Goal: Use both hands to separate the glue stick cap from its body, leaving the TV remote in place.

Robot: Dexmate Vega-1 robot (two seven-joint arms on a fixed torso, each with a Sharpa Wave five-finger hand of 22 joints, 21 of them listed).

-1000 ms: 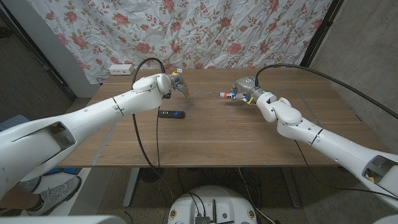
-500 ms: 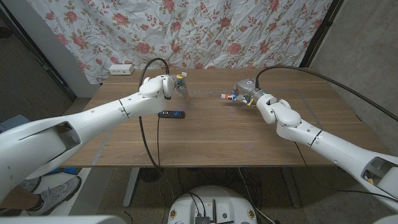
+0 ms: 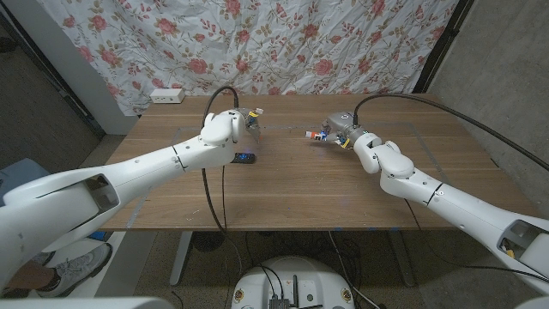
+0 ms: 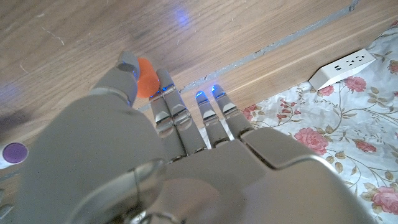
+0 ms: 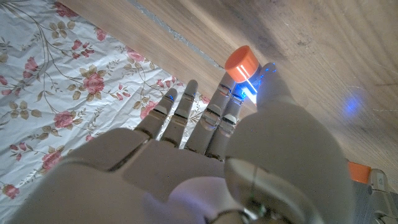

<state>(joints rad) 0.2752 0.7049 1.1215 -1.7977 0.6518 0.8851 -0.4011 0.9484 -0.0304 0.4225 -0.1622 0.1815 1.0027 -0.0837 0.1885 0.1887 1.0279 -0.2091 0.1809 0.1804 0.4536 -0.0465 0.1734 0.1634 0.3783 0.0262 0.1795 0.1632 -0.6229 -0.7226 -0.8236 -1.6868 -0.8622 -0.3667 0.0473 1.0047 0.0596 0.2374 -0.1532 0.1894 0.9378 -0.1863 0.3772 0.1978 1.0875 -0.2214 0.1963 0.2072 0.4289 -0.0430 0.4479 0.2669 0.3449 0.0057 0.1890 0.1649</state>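
My left hand (image 3: 230, 126) is raised over the table's middle left and pinches a small orange cap (image 4: 146, 77) between thumb and finger. My right hand (image 3: 340, 130) is a hand's width or more to its right and grips the glue stick body (image 3: 314, 133), whose orange end (image 5: 240, 61) sticks out past the fingertips, with a white and blue label below it. Cap and body are apart. The black TV remote (image 3: 243, 157) lies on the table just under my left forearm, which hides part of it.
A white power strip (image 3: 166, 94) lies at the table's far left corner, in front of the floral curtain (image 3: 283, 43). A small purple disc with a white rim (image 4: 13, 152) shows at the left wrist view's edge; I cannot tell what it is.
My left arm has swung to the right, so its forearm now covers more of the remote. The right hand has barely moved and still holds the glue stick body.
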